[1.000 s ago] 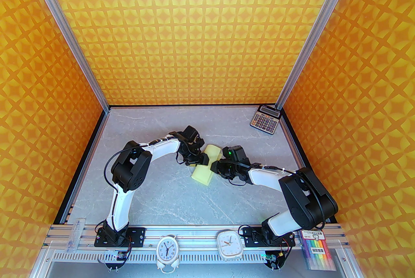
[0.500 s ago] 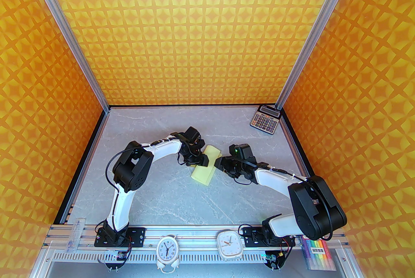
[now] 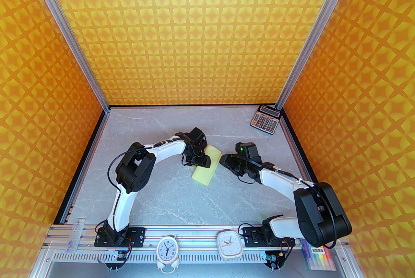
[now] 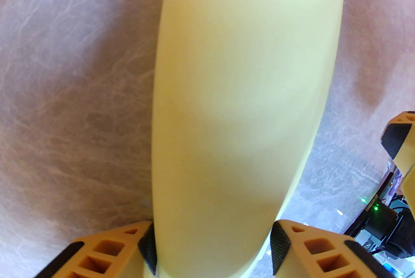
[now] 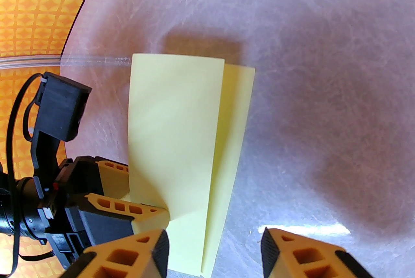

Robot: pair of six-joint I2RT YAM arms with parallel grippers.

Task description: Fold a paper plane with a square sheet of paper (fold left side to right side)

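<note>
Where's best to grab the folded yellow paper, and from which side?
On the square sheet of paper, pinch the top flap's loose long edge, coming from the right gripper side. It stops short of the lower layer and seems lifted; the opposite edge looks folded.

The top camera looks down from above and behind both arm bases, taking in the whole table. The camera on the left gripper sits almost against the square sheet of paper, just ahead of its fingertips. The one on the right gripper hangs farther back, facing the left gripper across the sheet. All three views share that sheet.
</note>
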